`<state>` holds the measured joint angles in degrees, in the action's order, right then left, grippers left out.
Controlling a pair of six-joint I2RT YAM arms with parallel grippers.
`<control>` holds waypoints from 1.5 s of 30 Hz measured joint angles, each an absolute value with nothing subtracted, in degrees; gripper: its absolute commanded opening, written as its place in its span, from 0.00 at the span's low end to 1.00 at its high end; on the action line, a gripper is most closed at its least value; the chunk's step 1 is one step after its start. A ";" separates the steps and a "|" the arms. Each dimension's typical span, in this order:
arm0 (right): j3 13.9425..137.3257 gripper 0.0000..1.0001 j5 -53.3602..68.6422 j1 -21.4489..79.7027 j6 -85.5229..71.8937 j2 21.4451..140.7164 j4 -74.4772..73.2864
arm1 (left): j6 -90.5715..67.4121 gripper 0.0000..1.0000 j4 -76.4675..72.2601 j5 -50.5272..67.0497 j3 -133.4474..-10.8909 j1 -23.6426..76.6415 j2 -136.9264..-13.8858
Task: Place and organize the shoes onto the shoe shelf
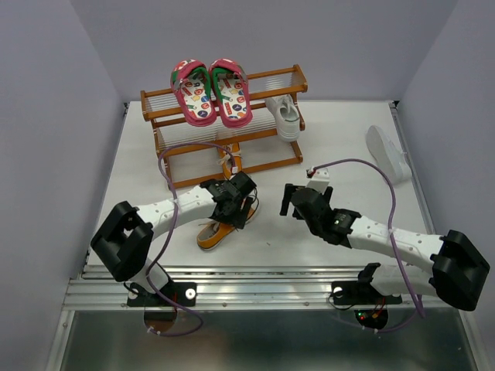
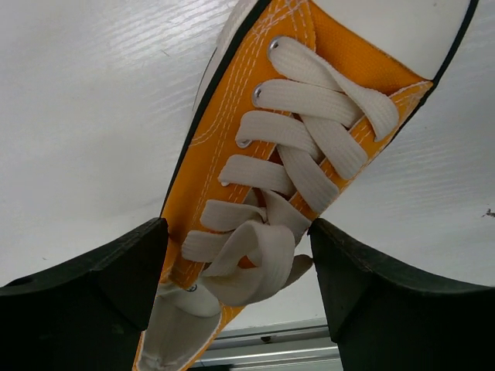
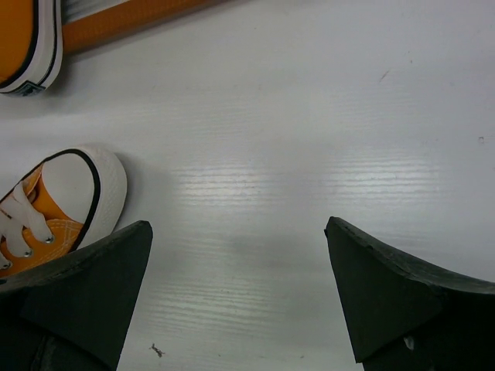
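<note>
The shoe shelf stands at the back, with the pink pair on its top tier and one white sneaker on the right of its lower tier. An orange sneaker lies on the table. My left gripper is open over it, one finger on each side of its white laces. A second orange sneaker sits against the shelf's front rail. My right gripper is open and empty above bare table, just right of the first sneaker's white toe.
A second white sneaker lies on the table at the far right, near the side wall. Grey walls close in the table on the left, right and back. A metal rail runs along the near edge by the arm bases.
</note>
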<state>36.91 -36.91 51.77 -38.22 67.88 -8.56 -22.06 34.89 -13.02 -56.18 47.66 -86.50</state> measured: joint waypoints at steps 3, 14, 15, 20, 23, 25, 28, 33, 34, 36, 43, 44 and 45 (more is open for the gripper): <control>36.91 1.00 -38.30 51.77 -38.22 67.90 -8.78 | -21.52 0.47 33.87 -11.97 -56.18 47.75 -87.15; 36.93 1.00 -44.05 50.72 -37.63 66.76 -10.15 | -23.16 0.00 32.77 -7.70 -56.80 49.60 -87.26; 36.93 1.00 -44.84 50.54 -37.32 66.15 -10.59 | -23.53 0.00 32.77 -7.14 -57.23 49.98 -87.39; 37.08 1.00 -48.88 49.98 -35.97 60.86 -12.64 | -26.81 0.00 31.83 -4.99 -65.30 52.47 -92.14; 37.45 1.00 -52.31 49.82 -34.63 55.48 -13.91 | -29.50 0.00 29.89 -5.54 -71.22 52.86 -97.01; 38.00 1.00 -53.89 49.80 -34.04 52.93 -14.44 | -31.53 0.00 28.27 -6.90 -74.30 52.90 -100.25; 38.22 1.00 -55.96 49.80 -33.12 49.65 -15.14 | -33.78 0.39 27.16 -9.39 -75.85 53.23 -103.07; 38.22 1.00 -58.39 49.80 -31.83 47.48 -16.45 | -34.04 0.88 27.31 -11.25 -75.88 54.30 -104.01; 38.22 1.00 -58.48 49.80 -31.73 47.64 -16.58 | -33.80 0.89 27.03 -11.38 -75.88 54.78 -103.85; 38.22 1.00 -58.52 49.80 -31.75 48.10 -16.80 | -32.91 0.91 26.59 -11.40 -75.88 55.96 -103.48; 38.22 1.00 -57.98 49.80 -32.16 51.00 -17.61 | -27.94 0.91 24.62 -13.78 -69.52 60.82 -93.23; 38.22 1.00 -57.87 49.80 -32.23 51.29 -17.63 | -27.51 0.92 24.38 -14.48 -68.05 61.14 -91.20; 38.22 1.00 -57.82 49.80 -32.25 51.44 -17.63 | -27.33 0.95 24.21 -15.11 -67.05 61.32 -89.86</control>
